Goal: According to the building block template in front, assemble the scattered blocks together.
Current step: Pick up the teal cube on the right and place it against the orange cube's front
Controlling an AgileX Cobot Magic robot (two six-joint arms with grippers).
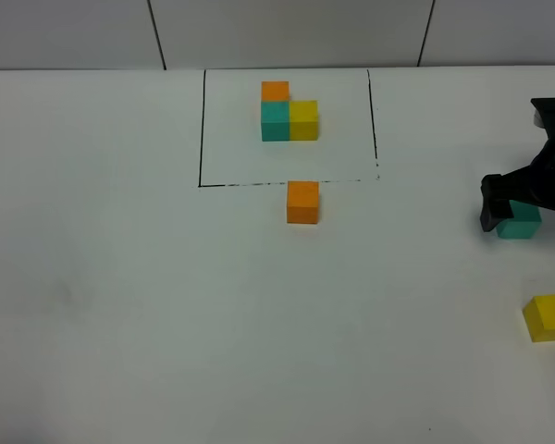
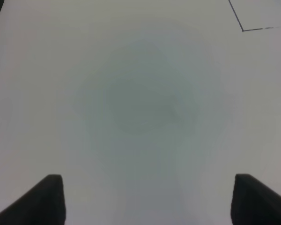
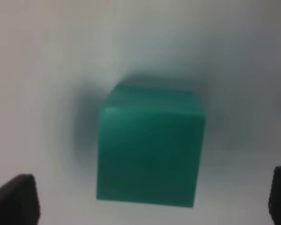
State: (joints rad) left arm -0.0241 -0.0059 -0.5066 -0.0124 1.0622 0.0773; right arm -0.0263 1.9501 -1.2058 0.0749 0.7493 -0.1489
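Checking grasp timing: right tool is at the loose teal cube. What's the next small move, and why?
Probably close the right tool on the teal cube. Its jaws stand open on either side of the cube, which looks roughly centred between them in the wrist view, and nothing is gripped yet.

The right gripper [image 1: 529,215] is matte black: a blocky, angular housing [image 1: 548,176] ending in a squared-off finger [image 1: 490,211], the rest cut by the picture's edge. The left gripper [image 2: 147,201] shows only two dark, wedge-shaped fingertips [image 2: 47,201] with flat inner faces.
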